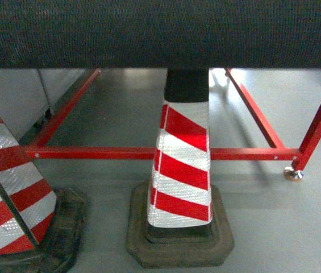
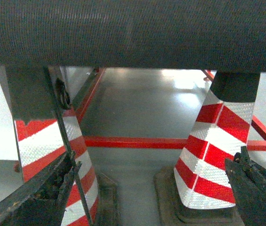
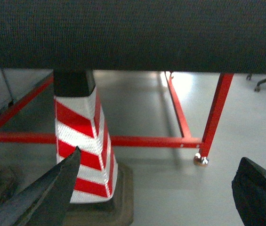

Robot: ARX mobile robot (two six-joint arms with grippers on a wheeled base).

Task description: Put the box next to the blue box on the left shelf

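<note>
No box or shelf is seen, so its direction cannot be told. Cones and a red frame (image 1: 149,153) are shown. Both end effectors, left (image 2: 151,188) and right (image 3: 161,188), are spread wide, empty.

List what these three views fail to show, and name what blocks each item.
- Blue box and roller shelf: in no view.
- Upper scene: a dark mesh surface fills the top of every view.
- Middle cone: tip hidden behind that surface.
- Left cone: cut by the head view's left edge.
- Left end effector and right end effector: only finger parts show at the bottom edges, spread, nothing between.
</note>
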